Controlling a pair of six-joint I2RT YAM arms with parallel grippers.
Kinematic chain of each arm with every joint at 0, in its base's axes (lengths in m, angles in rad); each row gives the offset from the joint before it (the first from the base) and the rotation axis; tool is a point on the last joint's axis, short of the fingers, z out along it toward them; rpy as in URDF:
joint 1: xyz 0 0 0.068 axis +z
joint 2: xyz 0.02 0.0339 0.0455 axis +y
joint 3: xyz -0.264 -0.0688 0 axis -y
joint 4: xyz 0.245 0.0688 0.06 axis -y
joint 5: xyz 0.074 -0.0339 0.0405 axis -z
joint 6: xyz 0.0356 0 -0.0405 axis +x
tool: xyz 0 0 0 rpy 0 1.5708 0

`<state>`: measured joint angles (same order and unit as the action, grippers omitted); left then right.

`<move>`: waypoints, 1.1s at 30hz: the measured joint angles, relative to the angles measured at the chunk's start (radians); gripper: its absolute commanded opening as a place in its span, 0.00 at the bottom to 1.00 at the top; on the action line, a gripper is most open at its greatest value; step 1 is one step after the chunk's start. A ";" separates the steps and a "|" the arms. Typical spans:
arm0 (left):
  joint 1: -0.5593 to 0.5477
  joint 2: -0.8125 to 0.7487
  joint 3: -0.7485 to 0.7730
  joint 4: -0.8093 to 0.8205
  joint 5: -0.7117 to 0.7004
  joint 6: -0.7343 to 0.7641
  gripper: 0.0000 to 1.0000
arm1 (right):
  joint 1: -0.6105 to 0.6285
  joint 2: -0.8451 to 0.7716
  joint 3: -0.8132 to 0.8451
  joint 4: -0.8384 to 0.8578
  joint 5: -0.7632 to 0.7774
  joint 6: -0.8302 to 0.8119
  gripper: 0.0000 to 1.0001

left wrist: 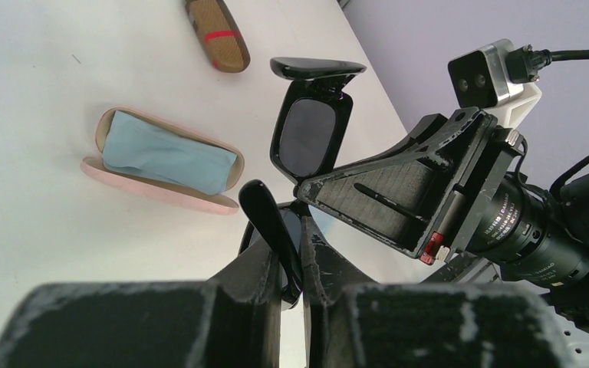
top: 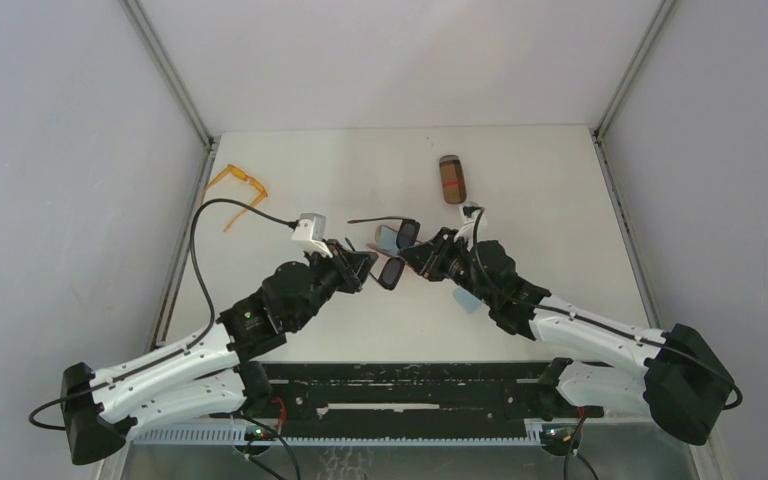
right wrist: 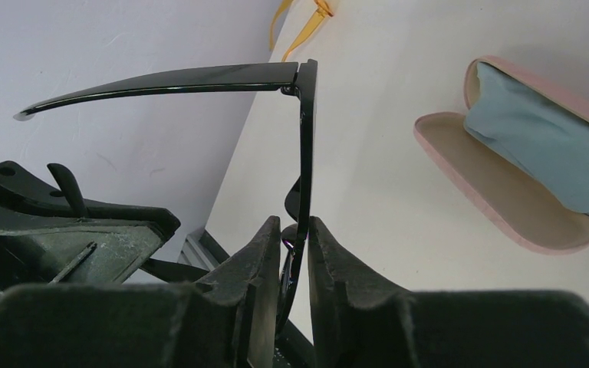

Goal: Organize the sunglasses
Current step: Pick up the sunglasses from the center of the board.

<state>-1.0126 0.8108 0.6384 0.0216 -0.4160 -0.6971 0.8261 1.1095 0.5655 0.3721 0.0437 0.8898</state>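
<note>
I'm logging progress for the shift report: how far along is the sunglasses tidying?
Done: nothing looks stowed. The pink case lies open holding only a blue cloth; the brown case is closed. In hand: the left hand and right hand both grip the black sunglasses. Remaining: probably casing that pair, then the orange sunglasses, untouched at the far left edge.

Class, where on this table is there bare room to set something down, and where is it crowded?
Free: far strip between the orange sunglasses and brown case; the table's right side. Crowded: centre, where left gripper and right gripper meet at the black sunglasses by the pink case.
</note>
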 measured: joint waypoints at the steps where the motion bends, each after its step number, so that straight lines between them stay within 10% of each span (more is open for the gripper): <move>1: 0.000 0.000 0.000 0.000 0.000 0.000 0.00 | 0.000 0.001 0.000 0.000 0.000 0.000 0.20; 17: -0.002 0.000 0.000 0.000 0.000 0.000 0.00 | 0.000 0.020 0.000 -0.002 0.000 0.003 0.05; 33: -0.003 0.011 0.034 -0.018 0.053 0.029 0.69 | -0.005 -0.037 0.021 -0.118 0.066 -0.021 0.00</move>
<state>-1.0153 0.8219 0.6724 0.0040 -0.3634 -0.6685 0.8215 1.0725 0.5865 0.2543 0.1101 0.8684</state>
